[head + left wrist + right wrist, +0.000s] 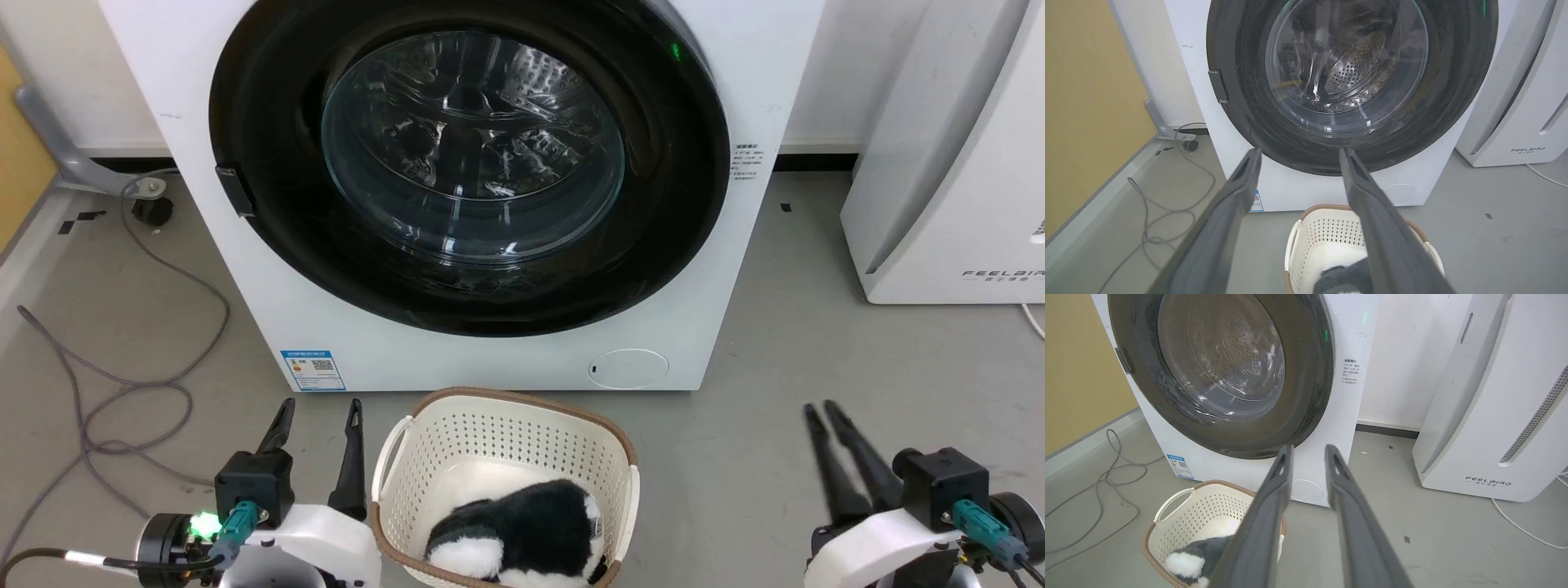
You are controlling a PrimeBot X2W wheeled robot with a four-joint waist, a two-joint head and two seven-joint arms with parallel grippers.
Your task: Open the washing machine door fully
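The washing machine door (469, 163) is seen shut, flat against the front of the washing machine (490, 359), which is stood on the grey floor (775, 327). The left tool (320, 404) is held low at the left, near the machine's blue sticker (313, 369). Its two fingers are spread wide apart, and nothing is gripped. The right tool (820, 407) is held low at the right, well apart from the machine. Its fingers are parted by a smaller gap, and nothing is gripped. A white basket (506, 425) is set just in front of the machine, between the two tools. A black and white soft toy (522, 523) is laid in it.
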